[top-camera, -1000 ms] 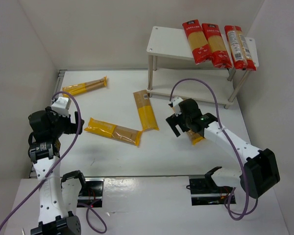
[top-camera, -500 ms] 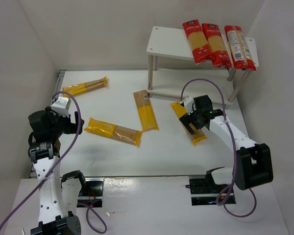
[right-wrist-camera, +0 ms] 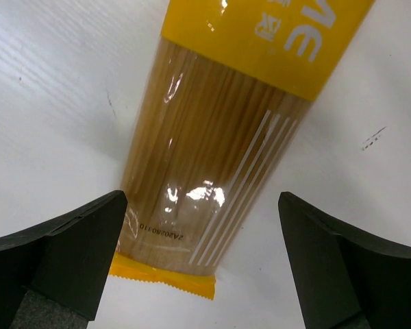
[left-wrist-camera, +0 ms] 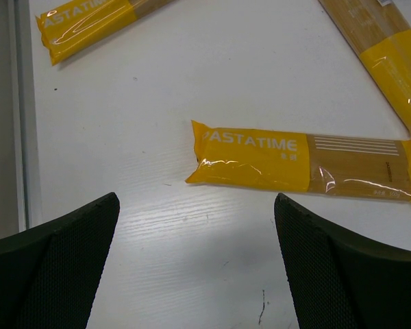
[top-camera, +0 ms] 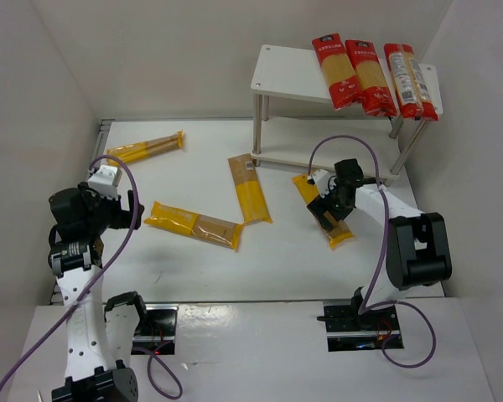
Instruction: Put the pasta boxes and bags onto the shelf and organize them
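The white two-tier shelf (top-camera: 285, 71) stands at about 1 o'clock on the white table (top-camera: 184, 180). Three red spaghetti packets (top-camera: 374, 75) lie side by side on the right part of its top board, long sides running front to back, near ends at the board's near edge.

Four yellow spaghetti packets remain on the table. The far-left packet (top-camera: 144, 149) lies at 10 o'clock, slanted. The centre-left packet (top-camera: 194, 224) lies near the table's middle, its tan window toward 4 o'clock. The middle packet (top-camera: 250, 189) lies just off the shelf's near-left leg, its yellow end toward 6 o'clock. The right packet (top-camera: 303, 186) lies at 3 o'clock, in front of the shelf, partly covered by the arm above it.

The right gripper (top-camera: 329, 209) hangs low over that packet with its jaws spread wide. In the wrist view the two dark fingers (right-wrist-camera: 68, 240) stand on either side of the packet's tan window end, not closed on it. Whether a pad touches the wrapper I cannot tell.

The left gripper (left-wrist-camera: 195, 199) is also wide and holds nothing. It sits at 9 o'clock and looks down on the centre-left packet, which reads PASTATIME in white letters. That packet lies just ahead of the fingertips and apart from them. A purple cable (top-camera: 335, 141) loops from the right wrist.
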{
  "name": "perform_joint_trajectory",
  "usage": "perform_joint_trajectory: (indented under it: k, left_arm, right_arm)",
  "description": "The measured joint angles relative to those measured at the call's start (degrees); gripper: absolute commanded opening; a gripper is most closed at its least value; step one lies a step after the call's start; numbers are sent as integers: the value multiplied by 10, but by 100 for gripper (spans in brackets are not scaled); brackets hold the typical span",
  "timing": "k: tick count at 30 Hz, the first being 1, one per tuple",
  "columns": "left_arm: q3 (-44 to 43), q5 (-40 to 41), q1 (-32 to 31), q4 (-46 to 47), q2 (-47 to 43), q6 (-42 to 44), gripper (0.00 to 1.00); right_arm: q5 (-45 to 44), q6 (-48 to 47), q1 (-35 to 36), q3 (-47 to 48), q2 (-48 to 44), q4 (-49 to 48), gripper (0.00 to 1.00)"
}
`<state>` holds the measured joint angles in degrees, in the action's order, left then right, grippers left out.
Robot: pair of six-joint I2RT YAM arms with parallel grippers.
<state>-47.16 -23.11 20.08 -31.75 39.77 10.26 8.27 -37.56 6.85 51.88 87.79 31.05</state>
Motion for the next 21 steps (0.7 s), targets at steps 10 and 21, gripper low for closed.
perform_joint_trajectory:
  k: [10,21]
  left_arm:
    - [0,2,0,1,6,0,99]
    - [0,5,0,2,10,0,99]
  right_arm:
    - [-12,79,0,11,37,-19,100]
    - [-7,119,10,49,78,-42,100]
